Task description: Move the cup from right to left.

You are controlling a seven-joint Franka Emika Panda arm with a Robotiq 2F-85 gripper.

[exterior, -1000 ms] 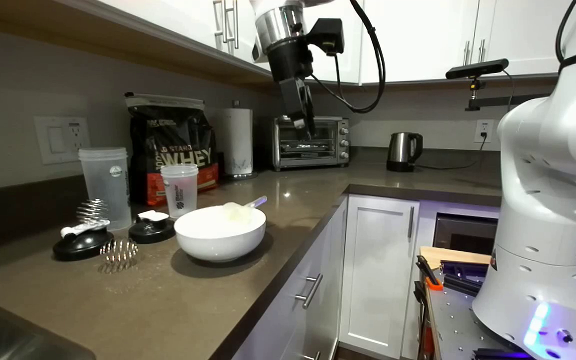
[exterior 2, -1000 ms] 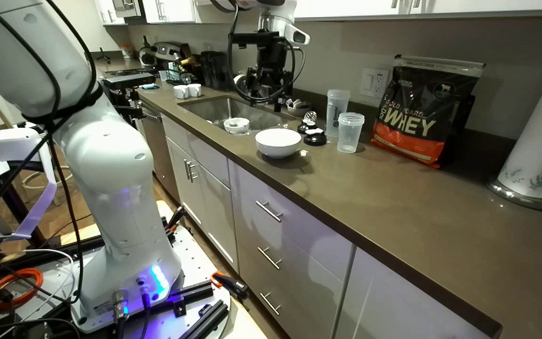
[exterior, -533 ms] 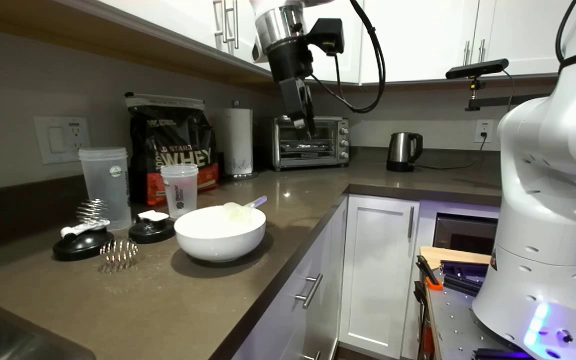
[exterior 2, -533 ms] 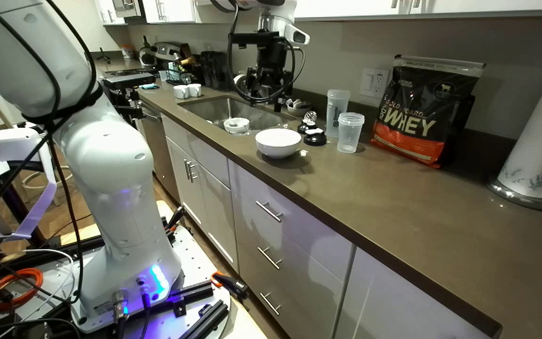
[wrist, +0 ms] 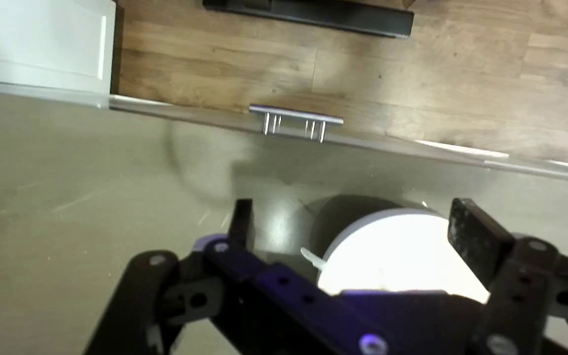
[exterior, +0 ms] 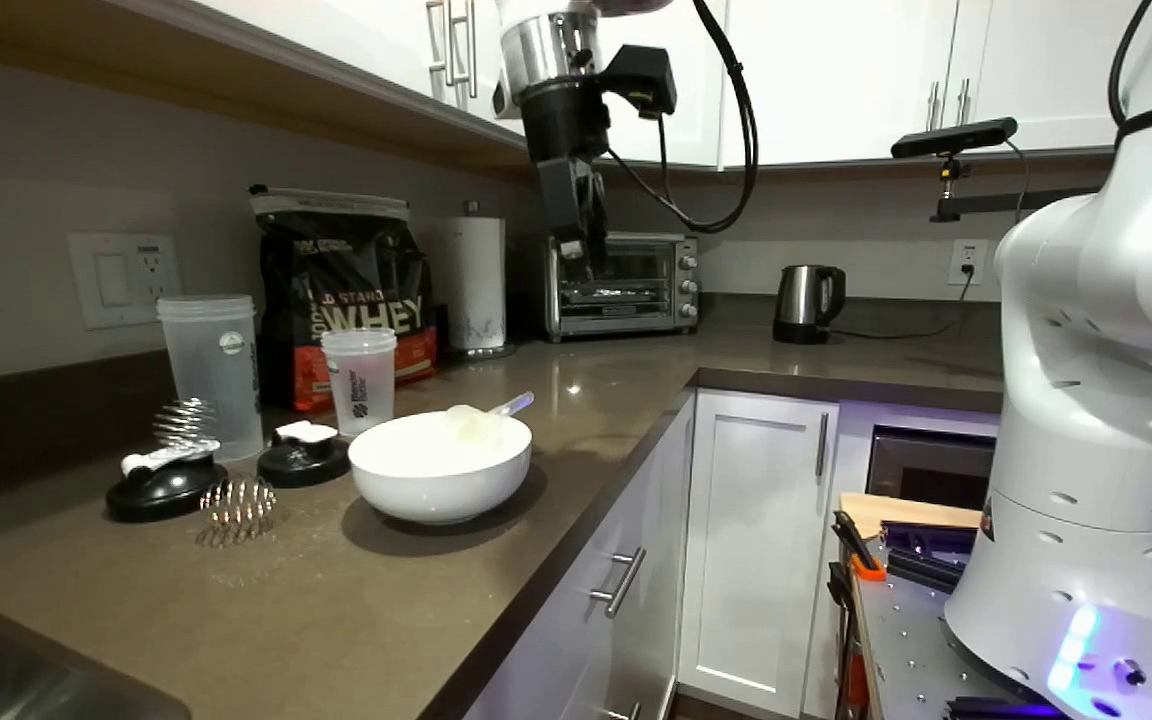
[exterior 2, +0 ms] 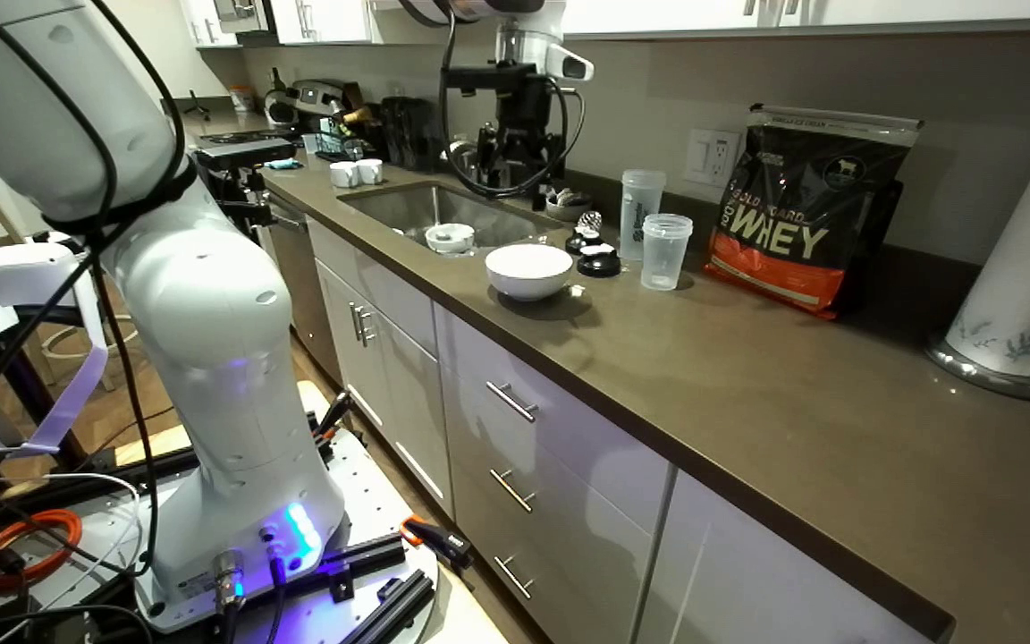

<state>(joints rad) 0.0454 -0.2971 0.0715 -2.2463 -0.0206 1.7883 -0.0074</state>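
The gripper [wrist: 353, 217] hangs over the counter [exterior: 336, 620], fingers spread wide; in the wrist view its body hides part of the white bowl [wrist: 397, 251]. Between bowl and whey bag [exterior 2: 801, 215], the cup [exterior: 361, 375] stands mouth up, long axis vertical, its lettering blurred, its foot partly behind the bowl in an exterior view.

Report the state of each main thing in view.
Jaws: open, gripping nothing.
Small translucent cup: upright, unlidded.
Taller container: upright, unlidded.
White bowl: upright, something inside.
Black lids: both off.
Whey bag: standing, seal unclear.
Paper towel roll: standing.
Kettle: upright.
Toaster oven: shut.
Drawers: shut.
Wall cabinets: shut.
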